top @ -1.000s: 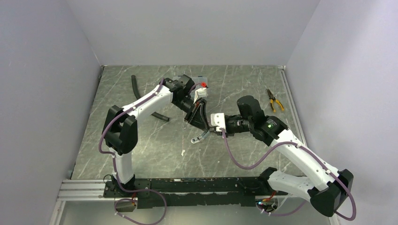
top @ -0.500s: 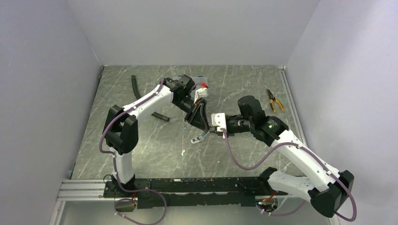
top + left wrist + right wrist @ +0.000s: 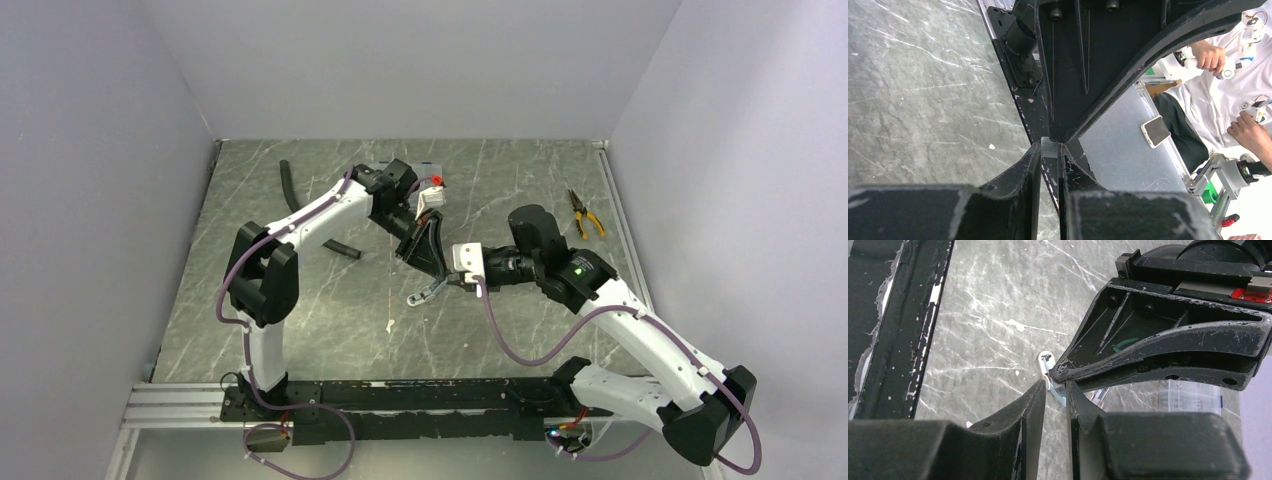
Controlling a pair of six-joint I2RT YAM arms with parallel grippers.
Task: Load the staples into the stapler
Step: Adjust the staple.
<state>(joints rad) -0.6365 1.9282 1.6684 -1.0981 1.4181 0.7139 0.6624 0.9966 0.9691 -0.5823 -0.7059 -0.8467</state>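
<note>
Two arms are placed tip to tip over the middle of the table [image 3: 300, 330]. The left fingers [image 3: 1024, 175] are set narrow, and a short silvery strip, the staples [image 3: 1049, 145], is pinched between their tips and kept above the table.

The right fingers [image 3: 1032, 407] are narrow too. The stapler [image 3: 1047, 365], a small thing in white and light blue, is seen at their tips. Whether it is gripped there or lies on the table cannot be told, as the place of any contact is partly hidden by the fingers. In the top view the stapler is seen slanted, with one end at the right fingers and the other end pointing toward the near left. In the right wrist view the tips of the left fingers are found just beside the white end of the stapler; whether they touch it cannot be told.

One piece of black hose [image 3: 290, 185] is laid at the far left of the table, and a second piece [image 3: 342, 249] is seen near the left arm. Pliers with yellow handles [image 3: 585, 213] are laid at the far right, well apart from both arms. A clear plastic pack [image 3: 1188, 390] is seen flat on the table behind the left fingers. A small white scrap [image 3: 389, 325] is seen on the table nearer to the arm bases.
</note>
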